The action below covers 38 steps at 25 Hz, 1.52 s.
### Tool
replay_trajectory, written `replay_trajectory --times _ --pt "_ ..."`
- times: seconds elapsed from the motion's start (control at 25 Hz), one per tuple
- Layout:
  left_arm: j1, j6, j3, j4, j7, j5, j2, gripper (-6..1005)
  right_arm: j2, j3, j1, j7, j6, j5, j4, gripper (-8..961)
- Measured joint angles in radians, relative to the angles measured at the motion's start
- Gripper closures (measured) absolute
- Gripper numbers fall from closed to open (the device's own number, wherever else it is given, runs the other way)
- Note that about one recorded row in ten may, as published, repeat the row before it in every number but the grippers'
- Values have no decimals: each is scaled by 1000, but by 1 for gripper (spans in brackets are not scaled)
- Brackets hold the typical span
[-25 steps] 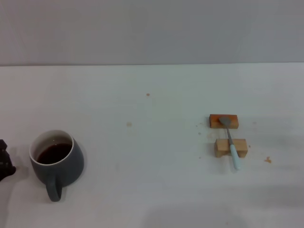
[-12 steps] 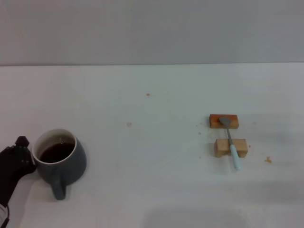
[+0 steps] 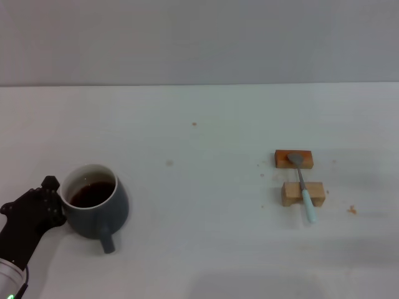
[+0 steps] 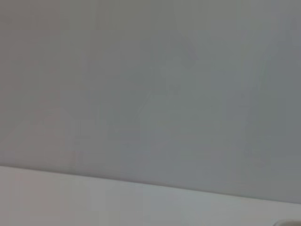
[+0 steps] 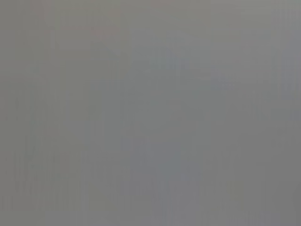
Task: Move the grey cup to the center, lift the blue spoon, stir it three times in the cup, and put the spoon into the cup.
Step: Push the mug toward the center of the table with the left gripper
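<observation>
- Black left tool [image 3: 47,205], at the surface's [image 3: 206,249] near-left corner, presses against the grey cup's [image 3: 95,200] outer wall; whether its fingers are spread or clenched cannot be told.
- Grey cup: upright, dark liquid inside, handle toward the near edge.
- Step in hand, as judged: moving the cup toward the centre, far from complete.
- Blue spoon [image 3: 303,185]: toward the right edge, bridging two wooden blocks [image 3: 302,194].
- Next move calls for a level, slow push to avoid slopping.
- Right tool: out of sight.
</observation>
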Motion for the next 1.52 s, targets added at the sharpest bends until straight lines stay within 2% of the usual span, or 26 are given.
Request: replay_trajectory --times 0.32,0.68,0.8,1.16,1.32,1.52 --pt "0 19 35 -7 -9 5 3 1001 -1 0 -1 0 0 0 6 659" --pt "-25 16 116 -10 -53 4 5 1001 -2 0 -5 0 0 0 15 658" --pt "-26 14 106 -6 -52 0 5 1001 -2 0 -5 0 0 -1 15 657" --pt "-70 18 -22 58 -47 4 10 1001 -1 0 -10 0 0 -15 21 656" --pt "-99 20 -24 82 -44 6 8 1001 0 4 -11 3 0 -27 26 655" --pt "-117 20 21 79 -43 6 2 1001 0 4 -11 5 0 -28 31 654"
